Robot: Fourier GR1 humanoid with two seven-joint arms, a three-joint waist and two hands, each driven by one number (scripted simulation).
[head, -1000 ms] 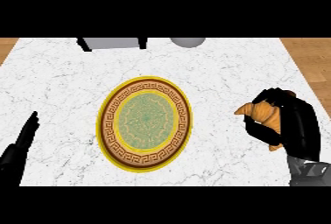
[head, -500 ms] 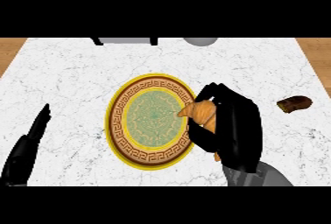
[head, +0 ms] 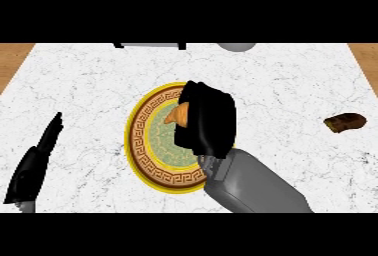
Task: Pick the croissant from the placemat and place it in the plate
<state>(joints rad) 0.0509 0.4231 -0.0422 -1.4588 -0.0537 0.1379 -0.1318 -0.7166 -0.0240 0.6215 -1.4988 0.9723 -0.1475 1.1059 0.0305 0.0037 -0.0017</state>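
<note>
**Croissant now over the middle of the plate**

The right hand (head: 210, 120) has swung in from the right. Half a second ago it was at the plate's right rim, and now it sits over the green centre of the plate (head: 142, 145). Its fingers are curled round the croissant (head: 176, 115), whose golden tip peeks out on the hand's left side. Whether the pastry touches the plate, I cannot tell.

The left hand (head: 35, 162) rests near the left edge as before, fingers straight and together. A small brown lump (head: 345, 122) lies well off to the right on the marble counter (head: 88, 90).
</note>
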